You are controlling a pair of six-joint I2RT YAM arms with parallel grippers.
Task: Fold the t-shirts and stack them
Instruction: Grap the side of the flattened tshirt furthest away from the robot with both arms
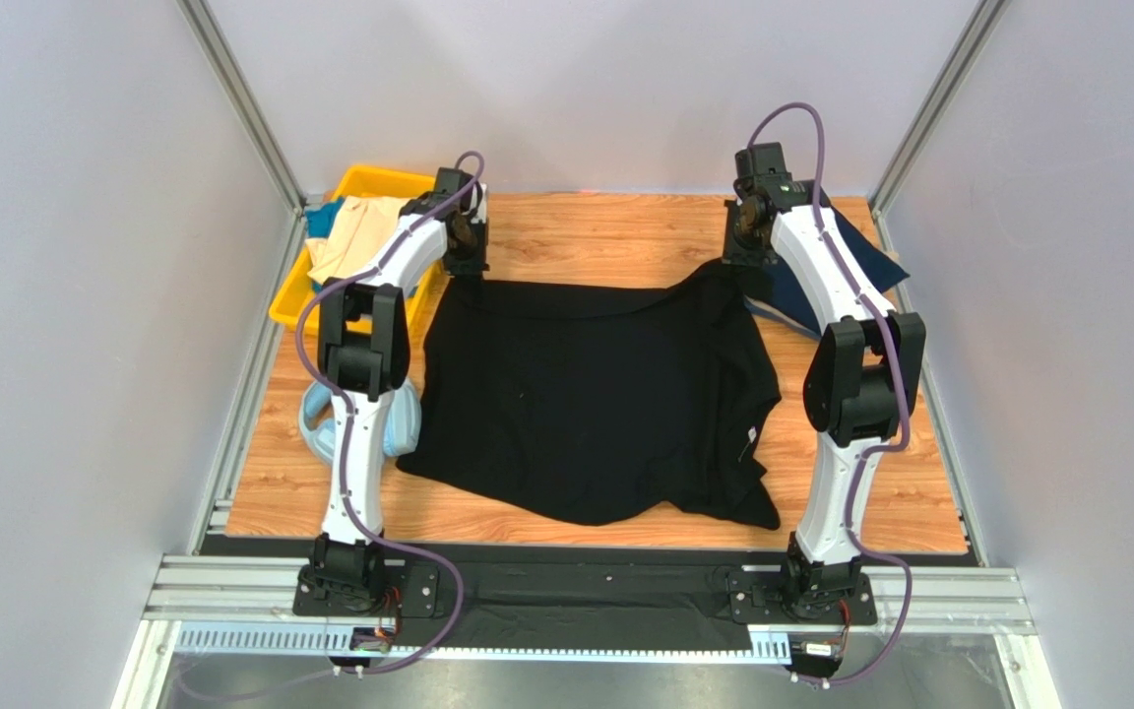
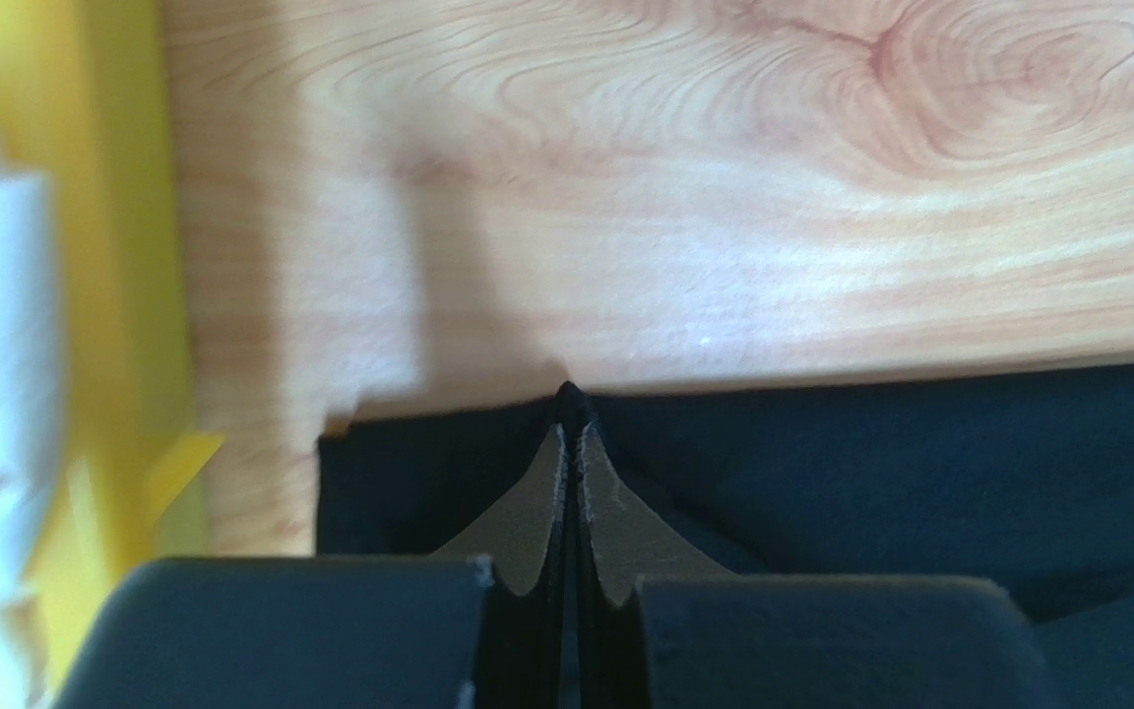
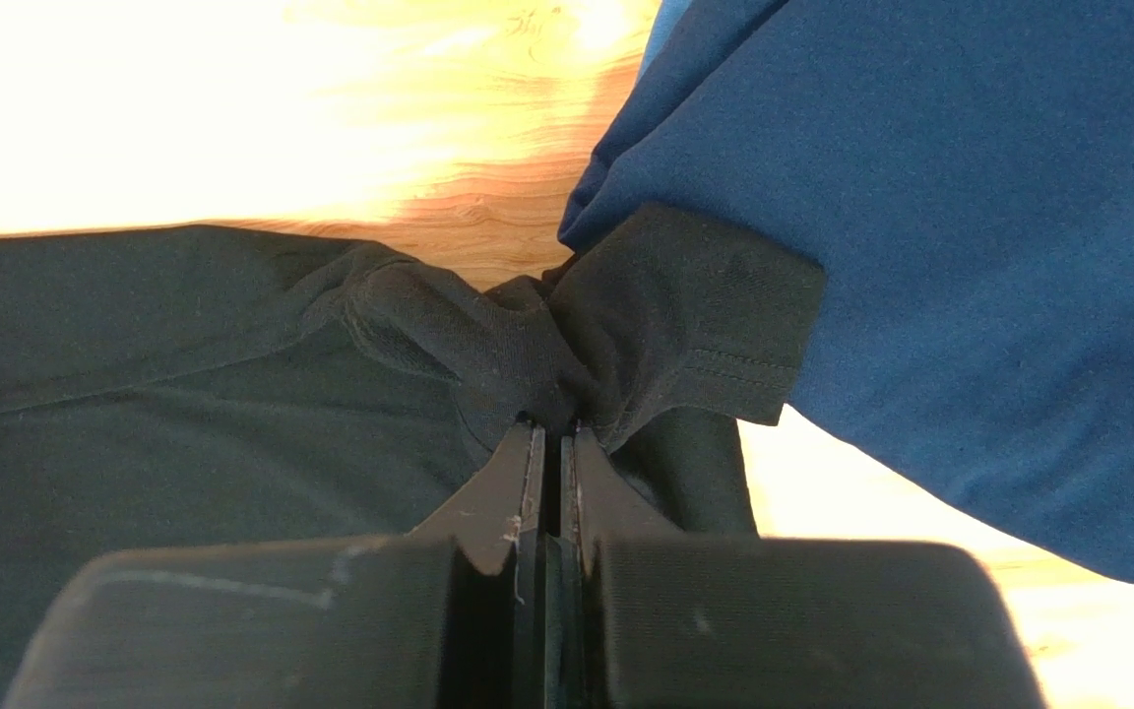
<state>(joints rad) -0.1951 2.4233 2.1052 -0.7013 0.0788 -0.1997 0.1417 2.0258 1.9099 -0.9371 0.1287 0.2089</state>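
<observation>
Both far corners of the large black cloth t-shirt (image 1: pixel 588 399), spread on the wooden tabletop (image 1: pixel 603 237), are pinched shut by left end effector (image 2: pixel 570 411) and right end effector (image 3: pixel 555 424). Left bite looks shallow, so the hem may slip when lifted.

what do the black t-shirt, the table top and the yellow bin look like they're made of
black t-shirt: soft matte knit, probably cotton; it creases, bunches and shows a stitched hem.
table top: light wood grain with knots, smooth; possibly laminate rather than solid wood.
yellow bin: likely plastic; uniform bright colour, thin rigid rim.
</observation>
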